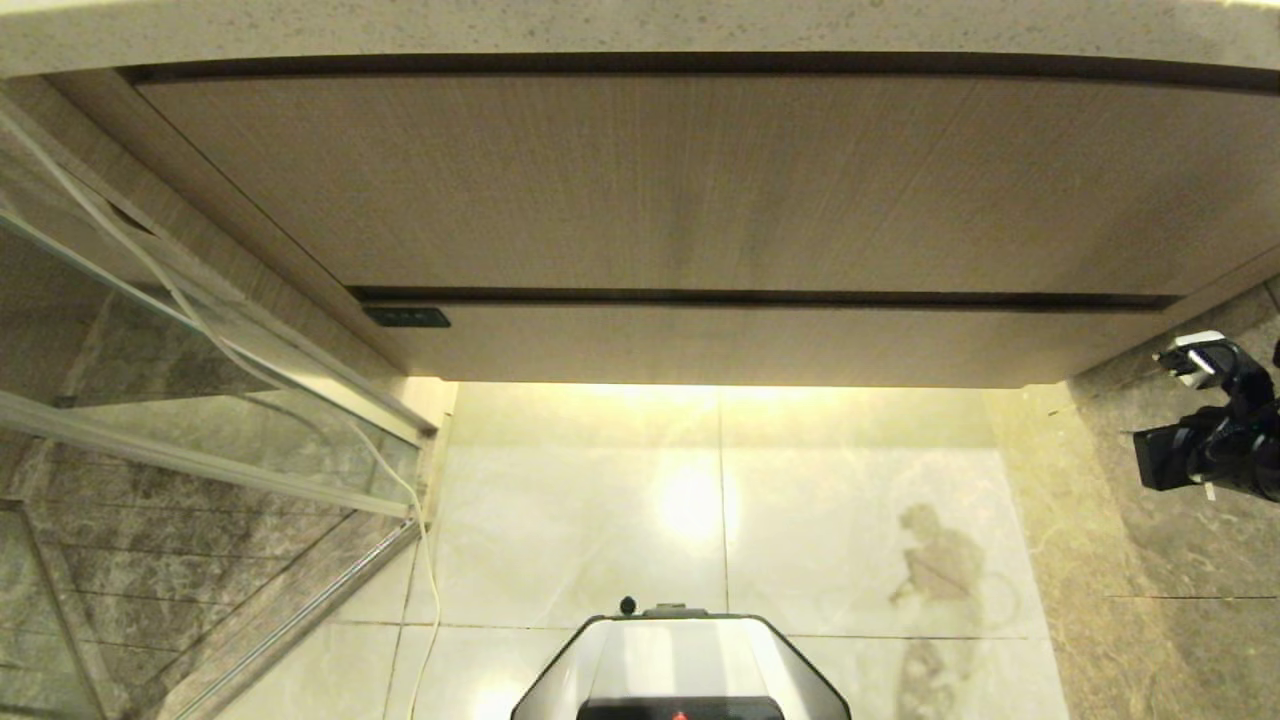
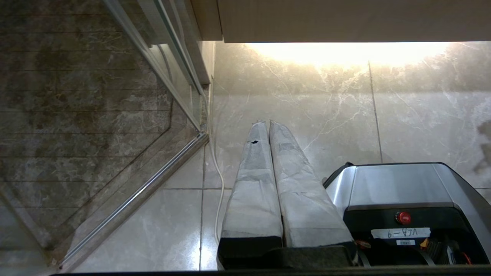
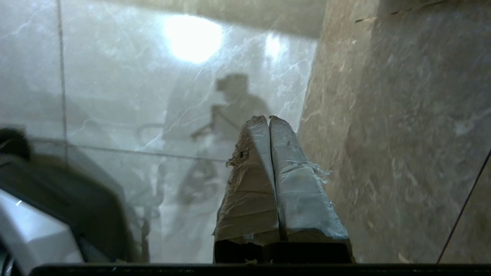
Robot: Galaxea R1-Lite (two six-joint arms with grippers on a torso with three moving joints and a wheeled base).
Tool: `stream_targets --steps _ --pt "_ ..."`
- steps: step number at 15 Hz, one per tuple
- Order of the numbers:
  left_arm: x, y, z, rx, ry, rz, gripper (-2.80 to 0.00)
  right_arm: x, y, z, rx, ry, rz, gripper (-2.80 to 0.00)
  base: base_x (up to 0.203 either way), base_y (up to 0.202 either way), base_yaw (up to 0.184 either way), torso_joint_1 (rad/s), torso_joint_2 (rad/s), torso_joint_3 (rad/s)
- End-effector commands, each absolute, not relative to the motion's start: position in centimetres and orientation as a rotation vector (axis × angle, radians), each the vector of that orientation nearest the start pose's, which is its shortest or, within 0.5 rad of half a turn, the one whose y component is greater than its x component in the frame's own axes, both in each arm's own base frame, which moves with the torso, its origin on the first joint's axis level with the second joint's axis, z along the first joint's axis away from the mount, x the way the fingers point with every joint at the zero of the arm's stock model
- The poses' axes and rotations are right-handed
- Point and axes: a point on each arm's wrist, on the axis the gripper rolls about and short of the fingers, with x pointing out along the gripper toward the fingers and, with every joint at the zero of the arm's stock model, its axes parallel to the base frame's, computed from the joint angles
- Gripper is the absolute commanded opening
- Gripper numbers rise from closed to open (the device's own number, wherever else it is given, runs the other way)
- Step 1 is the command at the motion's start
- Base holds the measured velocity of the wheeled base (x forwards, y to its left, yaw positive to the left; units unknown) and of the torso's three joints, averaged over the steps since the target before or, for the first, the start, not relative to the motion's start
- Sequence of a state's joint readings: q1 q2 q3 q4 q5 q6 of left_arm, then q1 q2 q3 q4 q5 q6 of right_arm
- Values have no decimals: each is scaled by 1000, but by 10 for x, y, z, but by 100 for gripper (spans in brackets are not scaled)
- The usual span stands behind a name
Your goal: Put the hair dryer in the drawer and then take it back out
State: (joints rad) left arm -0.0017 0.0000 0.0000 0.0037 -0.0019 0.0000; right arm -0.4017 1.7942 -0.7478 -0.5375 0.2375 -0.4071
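Observation:
The drawer [image 1: 750, 345] is the low wood-grain front under the taller panel [image 1: 640, 180], pushed in flush, with a small black plate [image 1: 406, 317] at its left end. The hair dryer is out of view. My right arm [image 1: 1220, 440] reaches in at the right edge, below and to the right of the drawer's end, close to the marble wall. Its gripper [image 3: 268, 119] is shut and empty, pointing at the floor beside that wall. Parked over the floor tiles next to my base, my left gripper [image 2: 267, 122] is also shut with nothing in it.
A speckled countertop [image 1: 640, 30] overhangs the cabinet. A glass shower partition [image 1: 200, 420] with a metal rail stands at the left, and a white cord [image 1: 425, 560] trails down along it. A marble wall [image 1: 1180, 600] closes the right side. My base [image 1: 680, 665] is in front.

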Motion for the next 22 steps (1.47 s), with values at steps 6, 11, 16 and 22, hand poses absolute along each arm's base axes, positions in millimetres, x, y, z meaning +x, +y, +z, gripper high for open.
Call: stream_targets --steps 6,11,16,22 --pt "-23 0 75 0 5 -3 -280 141 -50 197 -330 251 -96 -280 0 0 0 0 0 0" --pt "-23 0 75 0 5 -3 -280 43 -6 159 -264 58 -15 -280 0 0 0 0 0 0" --pt "-23 0 75 0 5 -3 -280 -18 3 106 -161 -132 160 -280 0 0 0 0 0 0" --pt "-23 0 75 0 5 -3 -280 -24 -3 77 -121 -110 168 -280 0 0 0 0 0 0"
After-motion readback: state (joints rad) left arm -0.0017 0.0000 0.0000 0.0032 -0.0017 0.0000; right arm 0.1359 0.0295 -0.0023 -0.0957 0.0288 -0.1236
